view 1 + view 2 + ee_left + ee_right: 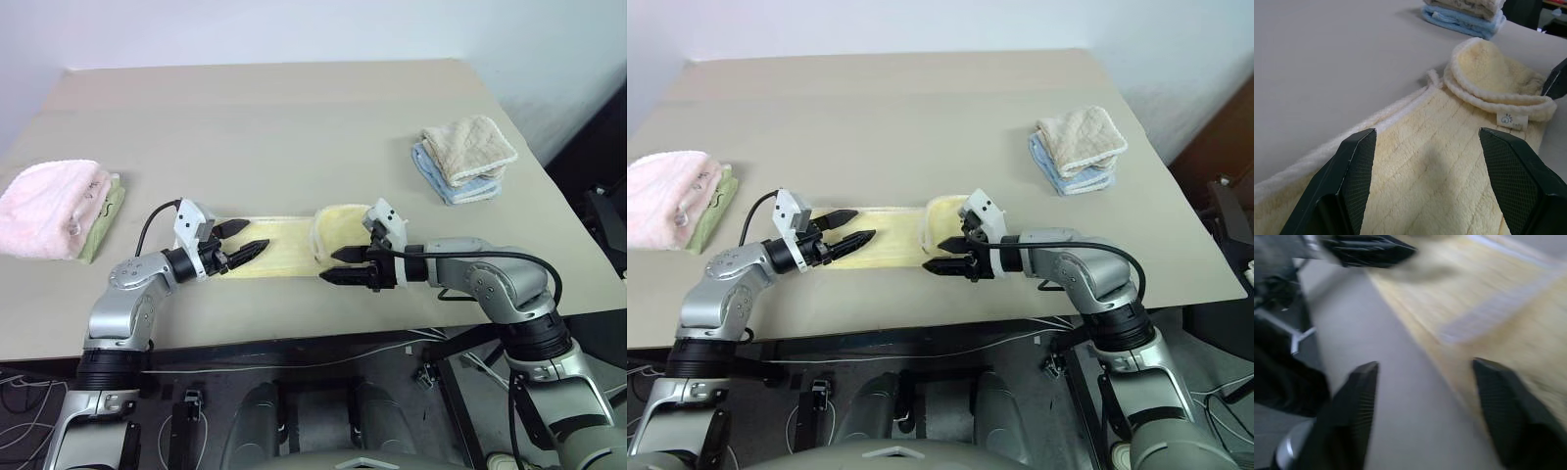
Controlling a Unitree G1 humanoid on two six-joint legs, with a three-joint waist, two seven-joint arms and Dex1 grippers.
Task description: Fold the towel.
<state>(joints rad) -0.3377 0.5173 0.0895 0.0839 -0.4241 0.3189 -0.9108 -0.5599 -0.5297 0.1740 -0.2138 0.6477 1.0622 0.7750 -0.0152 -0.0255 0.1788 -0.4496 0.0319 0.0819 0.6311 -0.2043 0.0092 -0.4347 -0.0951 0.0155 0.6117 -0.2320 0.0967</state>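
The pale yellow towel (279,245) lies as a long strip near the table's front edge. Its right end (338,227) is curled over onto itself, with a small tag (1512,120) beside the roll. My left gripper (241,241) hovers open over the towel's left end, the ribbed cloth (1420,171) showing between its fingers. My right gripper (329,267) stands open at the towel's right end, by the near edge, with nothing between its fingers (1364,396). The right wrist view also shows the left gripper (1369,249) across the towel.
A pink towel (49,206) rests on a green one (106,211) at the table's left edge. At the right, a beige towel (470,147) sits on a blue one (443,184). The table's front edge (294,328) runs just below the towel.
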